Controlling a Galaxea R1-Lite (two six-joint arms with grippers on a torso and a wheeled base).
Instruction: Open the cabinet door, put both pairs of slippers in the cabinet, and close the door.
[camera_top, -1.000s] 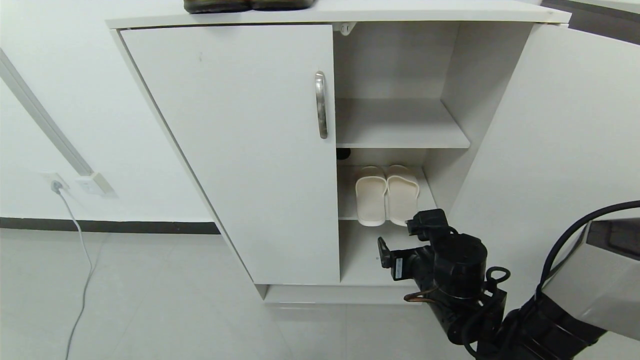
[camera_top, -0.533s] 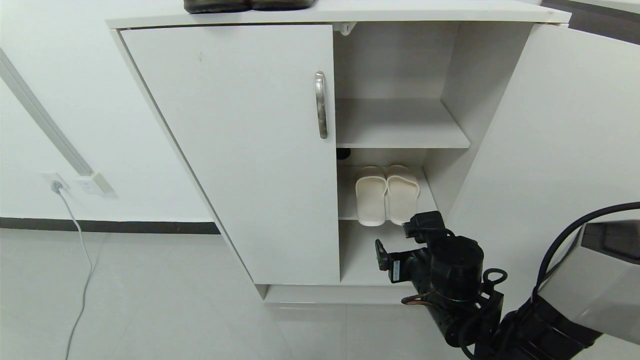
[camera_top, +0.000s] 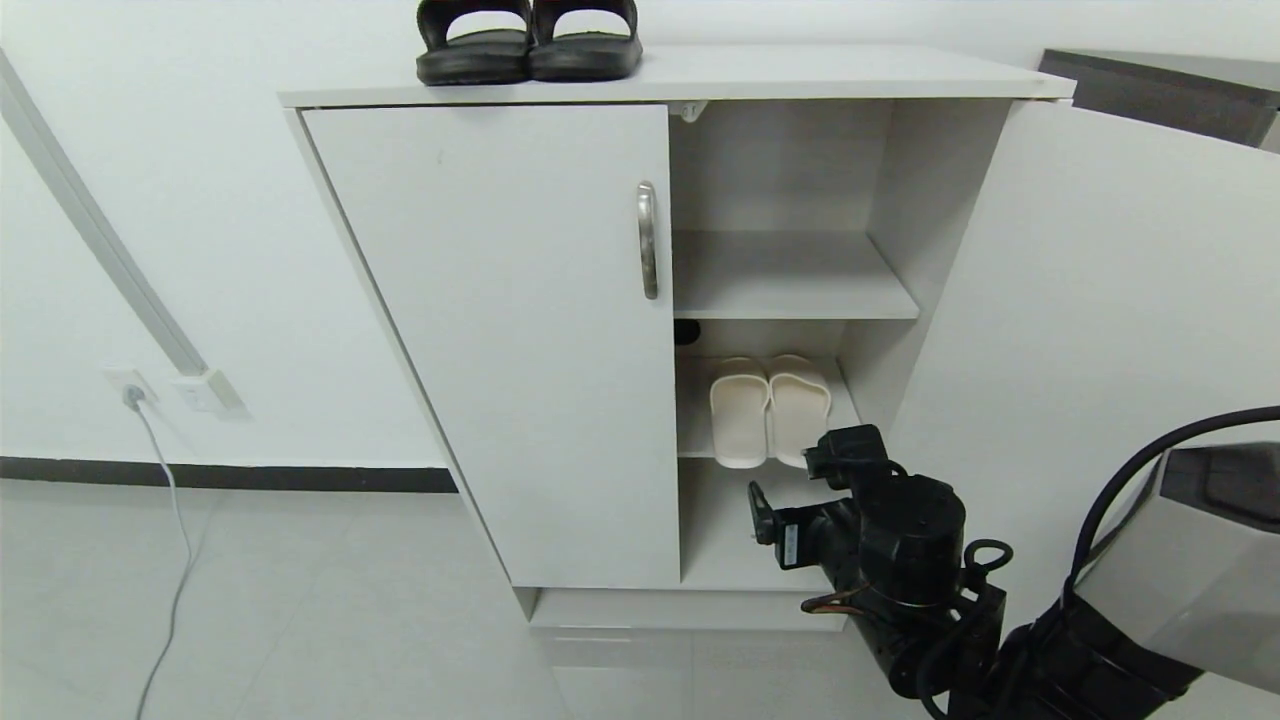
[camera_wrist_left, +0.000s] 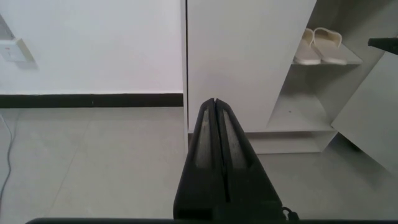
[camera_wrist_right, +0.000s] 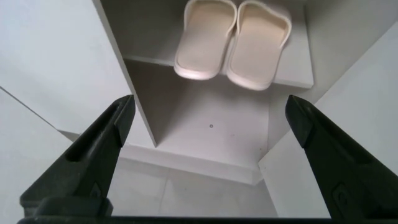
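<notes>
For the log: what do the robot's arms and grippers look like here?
The right gripper is black, with two wedge-shaped fingers on a round black wrist housing. A thick black cable loops over a silver-grey forearm shell; a small white label sits by one finger. The left gripper is black too, its fingers long and flat.

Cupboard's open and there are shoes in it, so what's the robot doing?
The robot is putting slippers away in the cabinet. Its right door is swung open, and the white slippers already lie side by side on a shelf inside. The right gripper is open and empty, just in front of the space below them. The black slippers sit on top of the cabinet, not yet put in. The left gripper is shut and holds nothing, out over the floor.
</notes>
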